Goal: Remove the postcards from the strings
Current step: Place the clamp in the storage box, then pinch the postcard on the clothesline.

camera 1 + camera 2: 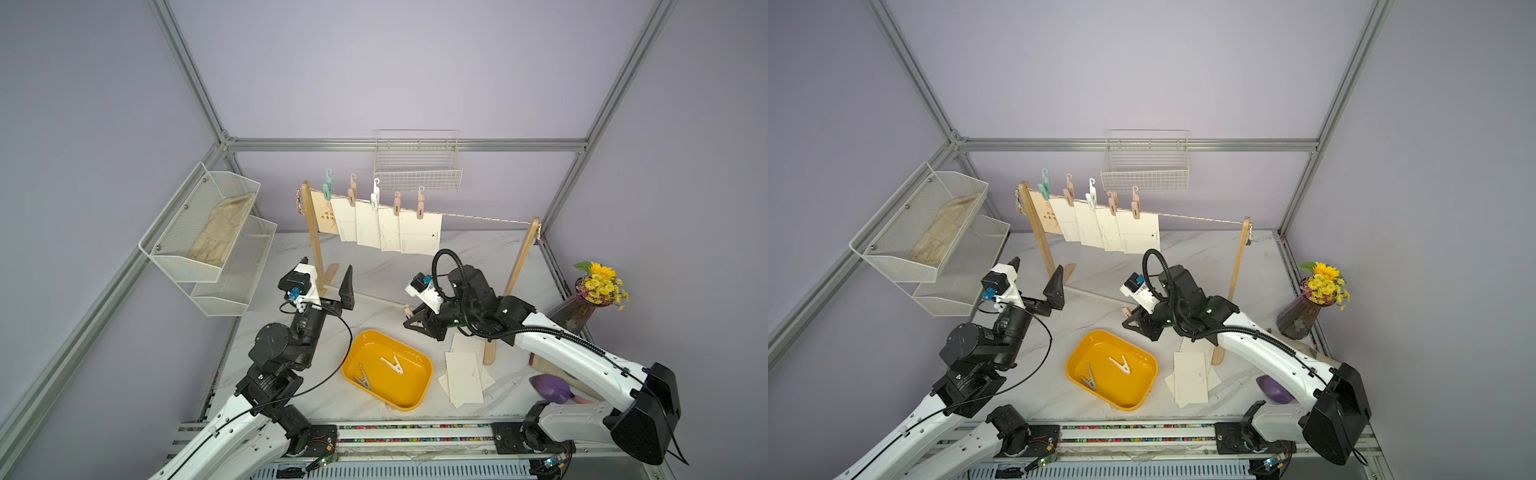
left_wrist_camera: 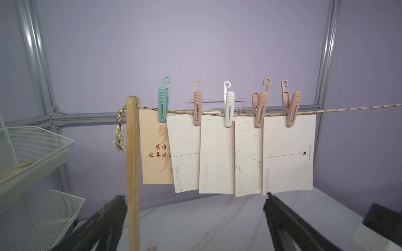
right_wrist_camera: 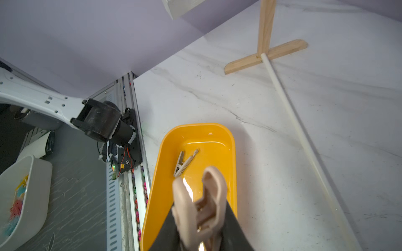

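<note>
Right now the right claw (image 3: 200, 230) is clenched on a beige clothespin (image 3: 202, 200), with the yellow tray (image 3: 195, 125) beneath and just ahead of it, two other pins (image 1: 392, 365) lying inside. The left claw (image 2: 195, 217) is spread wide and empty. Five postcards (image 2: 289, 152) hang ahead of and above it, pinned to the string (image 2: 348, 108). A wooden post (image 2: 133, 152) rises just inside one of its fingers, so an advance could knock the stand. The cards overlap, so tugging one may drag its neighbour or tear it. Released carelessly, the held pin might bounce out.
</note>
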### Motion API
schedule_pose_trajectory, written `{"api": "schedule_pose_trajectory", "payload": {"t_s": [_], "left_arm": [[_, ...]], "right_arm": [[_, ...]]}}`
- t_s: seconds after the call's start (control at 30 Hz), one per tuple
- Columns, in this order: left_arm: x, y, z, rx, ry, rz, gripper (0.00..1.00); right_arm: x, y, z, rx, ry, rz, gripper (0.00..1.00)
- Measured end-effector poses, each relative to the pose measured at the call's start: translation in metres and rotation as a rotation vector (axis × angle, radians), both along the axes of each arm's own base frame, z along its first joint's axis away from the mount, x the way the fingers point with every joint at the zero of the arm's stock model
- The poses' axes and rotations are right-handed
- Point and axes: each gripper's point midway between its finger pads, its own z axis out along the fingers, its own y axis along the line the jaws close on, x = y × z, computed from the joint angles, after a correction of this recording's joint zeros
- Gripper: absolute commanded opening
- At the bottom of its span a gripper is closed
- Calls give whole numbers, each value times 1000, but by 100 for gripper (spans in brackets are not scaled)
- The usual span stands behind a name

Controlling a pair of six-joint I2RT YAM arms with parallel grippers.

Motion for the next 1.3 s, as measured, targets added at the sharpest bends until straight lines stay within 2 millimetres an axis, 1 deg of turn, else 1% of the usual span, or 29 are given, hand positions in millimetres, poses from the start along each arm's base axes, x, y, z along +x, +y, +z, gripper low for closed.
{"api": "schedule_pose_trajectory", "payload": {"t_s": [0.07,0.1,0.17,0.23,0.3,0.37,0.43,0.47,0.53,0.57,0.6,0.63,0.7,0.77,0.8,0.9,0.93,1.0,1.1,1.17,1.3], "left_arm": [[3,0,-2,4,8,7,100],[4,-1,-4,7,13,7,100],[7,-4,-7,14,21,4,100],[9,-8,-9,24,28,-8,100],[11,-14,-14,40,39,-33,100],[12,-22,-17,57,47,-68,100],[12,-32,-21,78,54,-119,100],[11,-39,-23,92,59,-153,100],[10,-55,-29,124,72,-235,100],[10,-65,-33,143,83,-284,100],[9,-76,-36,163,95,-341,100],[7,-85,-38,180,104,-393,100],[3,-104,-41,206,115,-501,100],[-1,-117,-40,222,120,-583,100],[-2,-123,-40,229,124,-625,100],[-2,-137,-36,244,128,-711,100],[-1,-141,-34,248,128,-734,100],[4,-149,-29,255,131,-779,100],[20,-156,-23,258,139,-811,100],[33,-156,-21,253,148,-817,100],[58,-158,-23,232,180,-836,100]], "right_arm": [[-9,9,-10,-27,9,22,54],[-11,12,-16,-45,9,28,60],[-12,12,-23,-71,15,27,68],[-10,9,-29,-98,15,8,73],[-7,7,-29,-107,2,-8,77],[-2,3,-26,-115,-22,-35,77],[4,-2,-17,-108,-54,-71,77],[7,-5,-6,-90,-74,-90,77],[19,-13,25,-30,-110,-140,74],[27,-18,46,13,-131,-174,74],[38,-28,73,73,-159,-216,73],[46,-35,95,119,-183,-248,73],[62,-54,148,228,-244,-314,72],[69,-64,192,307,-297,-346,72],[70,-65,214,348,-323,-345,72],[74,-65,261,434,-368,-338,73],[77,-66,272,452,-379,-340,73],[90,-71,290,478,-396,-356,73],[112,-80,305,500,-404,-376,74],[126,-83,308,505,-394,-378,75],[147,-83,300,503,-353,-364,77]]}}
